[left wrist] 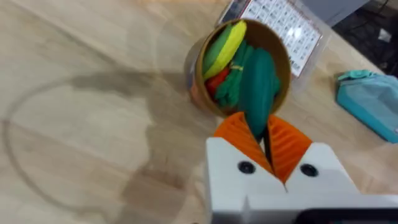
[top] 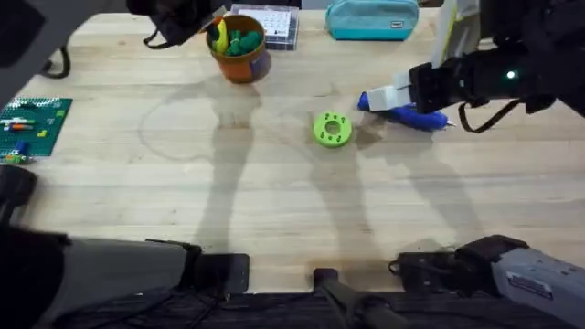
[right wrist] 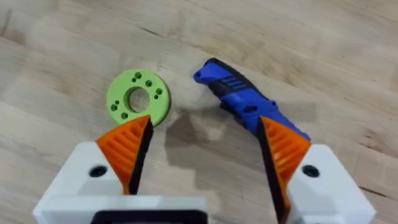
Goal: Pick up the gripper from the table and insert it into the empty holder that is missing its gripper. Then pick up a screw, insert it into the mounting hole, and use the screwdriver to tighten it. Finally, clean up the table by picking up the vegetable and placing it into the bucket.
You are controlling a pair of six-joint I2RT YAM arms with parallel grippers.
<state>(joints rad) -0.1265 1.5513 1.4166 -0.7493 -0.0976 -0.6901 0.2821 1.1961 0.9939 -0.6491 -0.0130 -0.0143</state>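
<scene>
Vegetable (left wrist: 256, 93), judged light, soft and slippery, is pinched at its green end by the clenched left end effector (left wrist: 266, 144) over the bucket (left wrist: 205, 93); the right end effector (right wrist: 202, 146) is held released.

Both arms are black, with grey housings at their bases. A small green light glows on the right arm, and black cables loop beside it. Each gripper has white blocky fingers with dark screws and orange ribbed pads (right wrist: 127, 146).
</scene>
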